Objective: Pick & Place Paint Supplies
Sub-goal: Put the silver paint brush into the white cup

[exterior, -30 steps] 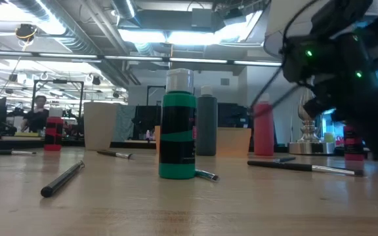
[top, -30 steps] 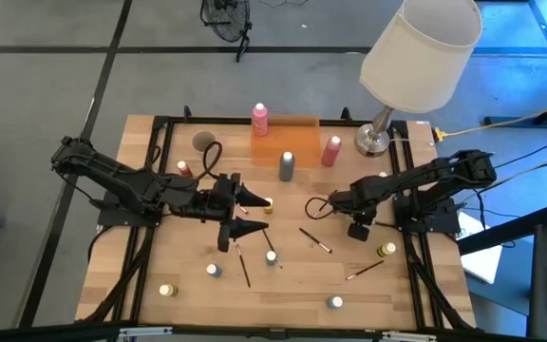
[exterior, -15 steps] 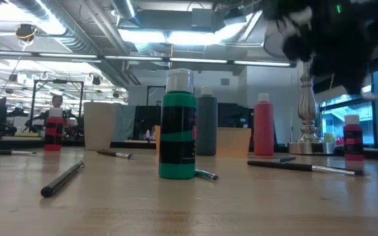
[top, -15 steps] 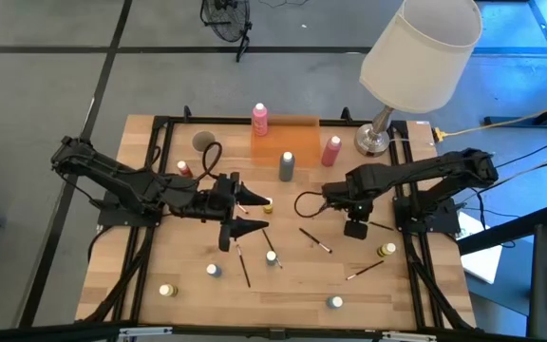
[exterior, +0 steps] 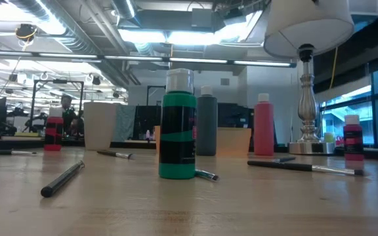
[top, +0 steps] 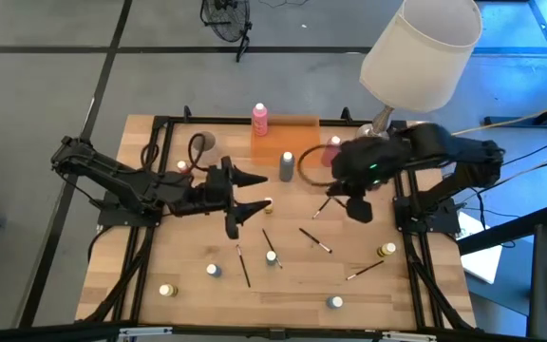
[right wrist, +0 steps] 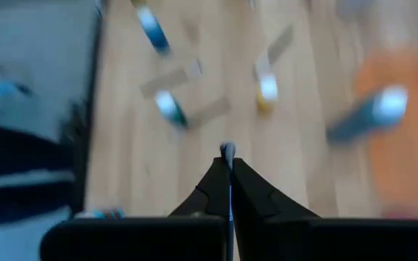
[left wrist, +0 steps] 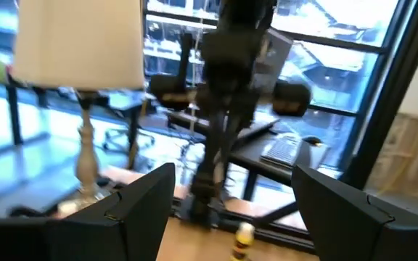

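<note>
From the high view, the right gripper (top: 334, 190) hangs above the middle of the worktop (top: 188, 275), closed on a thin dark brush (top: 319, 210) whose tip sticks out past the fingers; I judge it is carrying the brush toward the orange tray (top: 302, 142) behind it. Just beyond this gripper stand the grey bottle (top: 286, 165) and a pink bottle (top: 332, 150); a second pink bottle (top: 259, 118) stands farther back. The left gripper (top: 245, 195) waits open and empty to the side, a white-lidded yellow pot (top: 267, 203) just beside its fingers. More brushes (top: 315, 239) and small pots (top: 335, 302) lie scattered in front of both grippers, so much of the task remains.

The low view shows no gripper. A green pot (exterior: 177, 124) stands in front, a brush (exterior: 62, 179) lies near, and the grey bottle (exterior: 207, 124) is behind. No label text can be read.

The left wrist view shows its two fingers (left wrist: 140, 210) wide apart with nothing between, pointing at the lamp (left wrist: 78, 65) and the other arm.

The right wrist view shows the fingers (right wrist: 210, 190) pressed together on the thin brush (right wrist: 228, 154), over the blurred worktop. No writing is legible.
</note>
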